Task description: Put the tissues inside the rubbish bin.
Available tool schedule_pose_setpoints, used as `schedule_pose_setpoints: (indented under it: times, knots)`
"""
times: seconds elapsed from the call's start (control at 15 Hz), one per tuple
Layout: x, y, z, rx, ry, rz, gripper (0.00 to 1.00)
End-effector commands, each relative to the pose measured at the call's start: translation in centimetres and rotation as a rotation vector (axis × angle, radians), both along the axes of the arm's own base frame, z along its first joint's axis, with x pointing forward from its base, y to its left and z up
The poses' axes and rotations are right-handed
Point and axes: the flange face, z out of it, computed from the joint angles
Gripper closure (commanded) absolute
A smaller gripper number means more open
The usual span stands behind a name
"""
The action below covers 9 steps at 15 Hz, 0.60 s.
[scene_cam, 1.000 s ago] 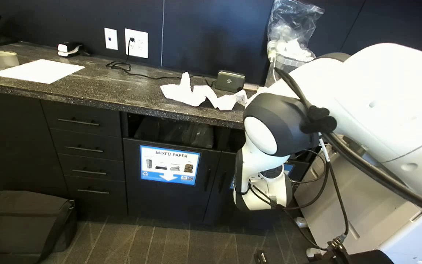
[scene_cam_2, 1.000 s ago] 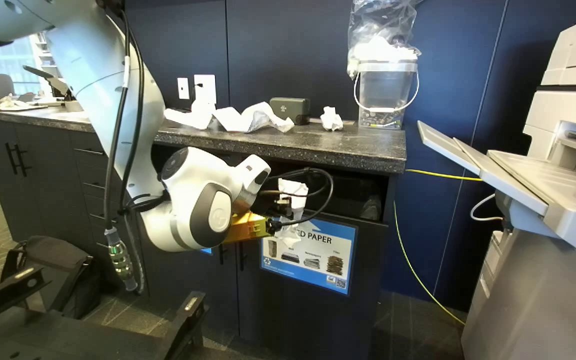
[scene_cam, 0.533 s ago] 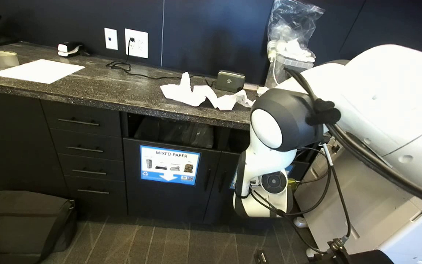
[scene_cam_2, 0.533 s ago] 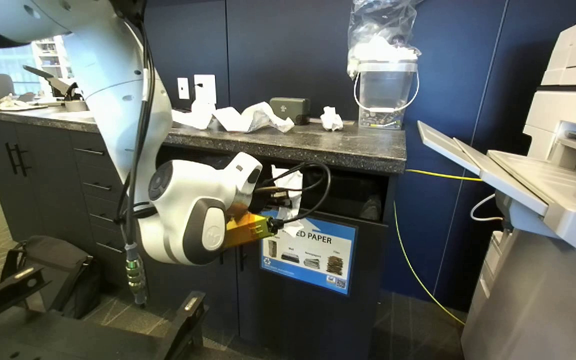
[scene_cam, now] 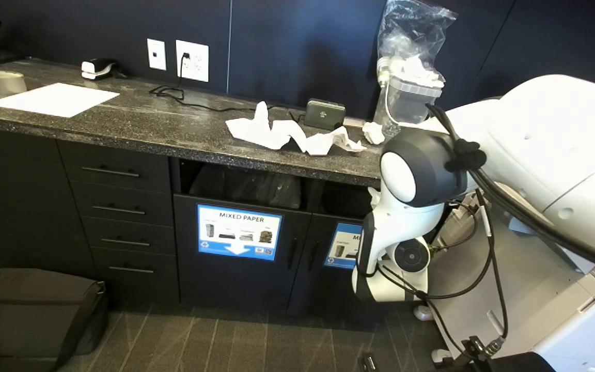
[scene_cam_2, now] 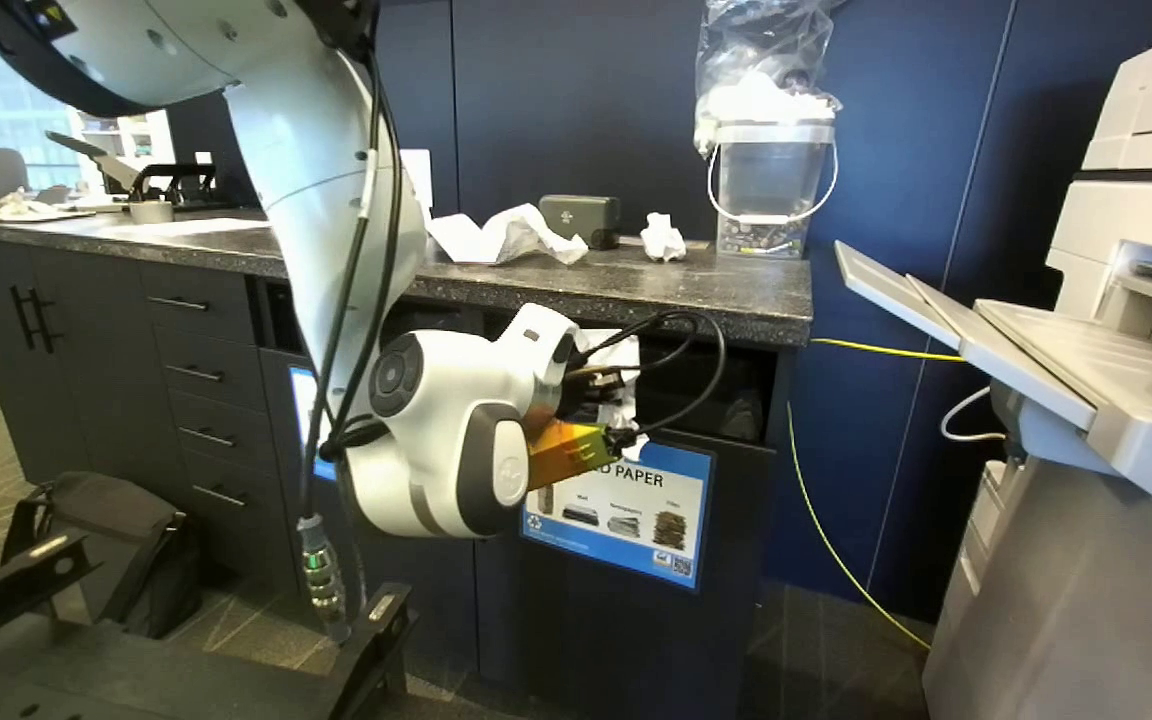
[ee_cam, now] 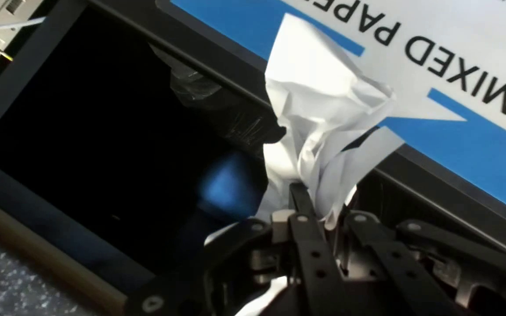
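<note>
A: Where's the tissue [ee_cam: 319,92]?
B: In the gripper [ee_cam: 323,206], at the mouth of the bin slot [ee_cam: 103,123]. Jaws drawn in tight, paper bunched between; one tip partly lost in the folds.
A: Inside the slot, then?
B: Can't call it. Wrist view has the loose end crossing the front lip [ee_cam: 218,57] and sign [ee_cam: 468,39]; depth unreadable. Dropped from here, it could drape on the lip or fall outside.
A: Cure?
B: Deeper in before release, I'd judge. But the counter [scene_cam_2: 696,285] sits right above; approach too high and the arm [scene_cam_2: 306,180] may strike its edge.
A: And the cable [scene_cam_2: 723,370]?
B: Loops out past the gripper, in front of the slot in an exterior view. Might snag on the way in or out.
A: Release itself?
B: Light, creased stuff. A fold could hook on a finger and ride back out. Dark liner [ee_cam: 196,85] hangs slack near the lip; may catch it short, or get pulled.
A: Others?
B: Strip [scene_cam: 271,135] and wad [scene_cam: 373,133] lie on the counter. If they count, more trips, same risks.
</note>
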Motion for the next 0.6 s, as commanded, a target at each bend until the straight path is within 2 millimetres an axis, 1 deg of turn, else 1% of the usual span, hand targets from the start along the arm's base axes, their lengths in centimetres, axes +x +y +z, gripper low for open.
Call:
schedule_pose_setpoints:
  times: [0.0, 0.07, 0.13, 0.2, 0.27, 0.33, 0.4, 0.47, 0.53]
  knots:
    - [1.8, -4.0, 0.7, -0.034, -0.065, 0.083, 0.88]
    - [2.7, -4.8, 0.2, -0.037, -0.055, 0.113, 0.88]
    - [3.7, -5.6, 0.3, -0.035, -0.052, 0.133, 0.88]
    - [3.2, -6.9, 1.1, -0.040, -0.071, 0.150, 0.88]
    - [4.8, -7.1, 0.3, -0.041, -0.056, 0.174, 0.88]
    - [4.8, -8.2, 0.2, -0.048, -0.068, 0.180, 0.88]
    - [4.6, -9.0, 0.9, -0.040, -0.081, 0.207, 0.88]
    - [5.5, -9.3, 0.5, -0.026, -0.074, 0.232, 0.89]
    - [6.0, -10.0, 0.2, -0.034, -0.075, 0.242, 0.89]
